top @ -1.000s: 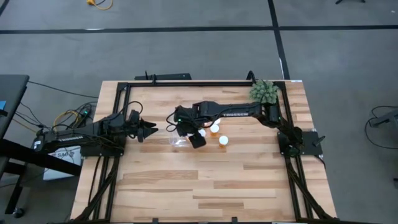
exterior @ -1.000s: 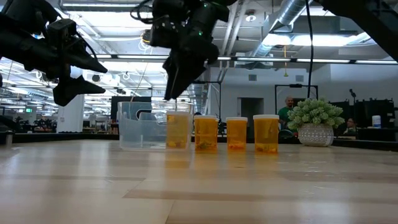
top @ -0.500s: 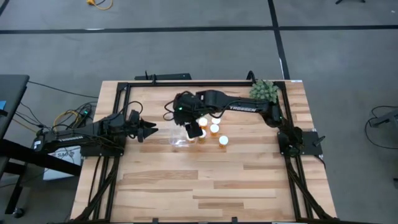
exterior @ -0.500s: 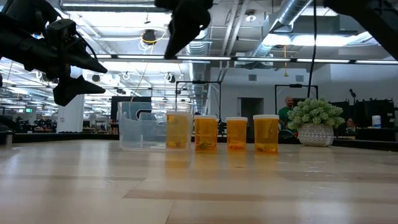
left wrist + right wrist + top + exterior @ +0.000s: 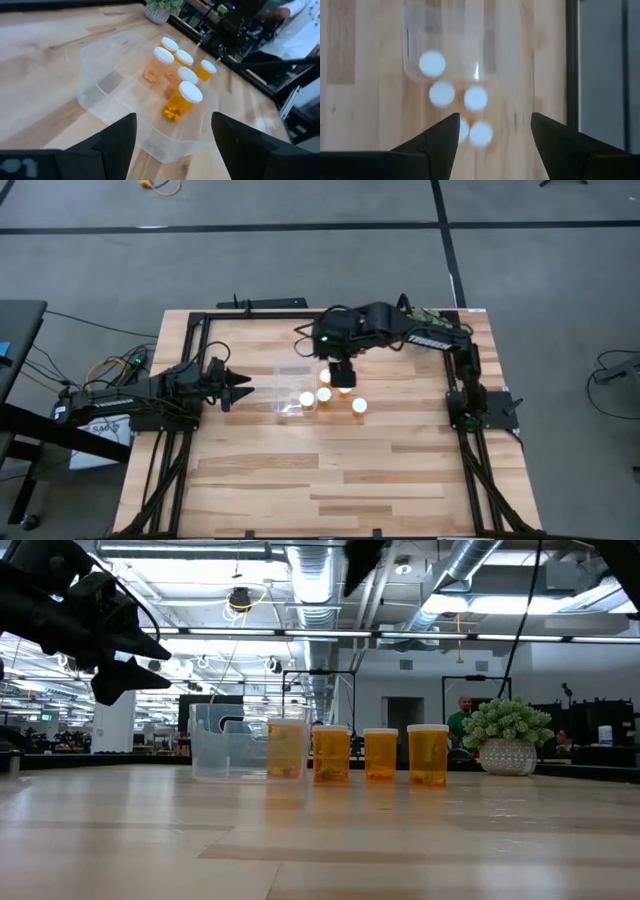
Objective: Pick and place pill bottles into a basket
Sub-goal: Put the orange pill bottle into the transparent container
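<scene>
On the table, the clear basket holds one bottle; five bottles cluster just beside it. The right gripper hangs above them, fingers apart and empty. A careless descent could topple neighbouring bottles.

The lettering on the right arm reads "TROSSEN". White lettering on the left arm was too small to read.
</scene>
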Controlling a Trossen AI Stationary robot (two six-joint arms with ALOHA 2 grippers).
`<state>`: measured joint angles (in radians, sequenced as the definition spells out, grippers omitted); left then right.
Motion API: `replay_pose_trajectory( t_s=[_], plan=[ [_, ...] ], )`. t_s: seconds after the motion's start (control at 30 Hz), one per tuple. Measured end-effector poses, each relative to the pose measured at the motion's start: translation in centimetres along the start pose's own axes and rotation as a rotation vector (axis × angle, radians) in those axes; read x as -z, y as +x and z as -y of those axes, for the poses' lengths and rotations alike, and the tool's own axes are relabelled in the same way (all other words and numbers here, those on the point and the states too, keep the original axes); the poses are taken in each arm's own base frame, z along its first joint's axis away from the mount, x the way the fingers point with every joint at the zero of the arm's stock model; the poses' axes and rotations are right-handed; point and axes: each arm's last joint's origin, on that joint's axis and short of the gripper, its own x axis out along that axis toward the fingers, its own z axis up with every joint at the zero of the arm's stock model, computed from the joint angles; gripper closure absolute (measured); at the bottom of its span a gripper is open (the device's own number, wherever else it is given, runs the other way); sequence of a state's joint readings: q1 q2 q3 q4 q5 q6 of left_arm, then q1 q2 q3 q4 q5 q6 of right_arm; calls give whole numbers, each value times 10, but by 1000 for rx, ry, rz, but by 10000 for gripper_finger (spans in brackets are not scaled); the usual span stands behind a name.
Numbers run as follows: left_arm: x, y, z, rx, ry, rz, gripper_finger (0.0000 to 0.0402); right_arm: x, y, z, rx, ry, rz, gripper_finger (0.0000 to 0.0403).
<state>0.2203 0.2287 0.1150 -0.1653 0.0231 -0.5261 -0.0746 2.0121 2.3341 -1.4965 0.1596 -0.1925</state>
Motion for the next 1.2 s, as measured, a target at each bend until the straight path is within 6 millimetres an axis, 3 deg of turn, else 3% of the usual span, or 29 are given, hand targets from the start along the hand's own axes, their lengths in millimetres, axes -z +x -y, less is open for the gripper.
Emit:
replay_pose_trajectory(
  t_s=[0.1,0.37,0.6,0.73,0.9,1.2],
  plan=[
    [-1,0,1,10,53,6,154,12,-11,0,-9,74,-57,163],
    [-6,-1,8,141,295,49,154,25,-54,-7,-152,153,68,163],
    [-7,-1,8,146,313,54,154,36,-82,-19,-131,115,133,163],
    [-7,-1,8,151,281,50,154,53,-91,-23,-93,100,115,163],
    [-7,-1,8,153,278,53,154,86,-79,-21,-67,148,120,163],
    [-4,-2,16,267,245,14,154,156,-24,-37,-71,321,172,163]
  ],
)
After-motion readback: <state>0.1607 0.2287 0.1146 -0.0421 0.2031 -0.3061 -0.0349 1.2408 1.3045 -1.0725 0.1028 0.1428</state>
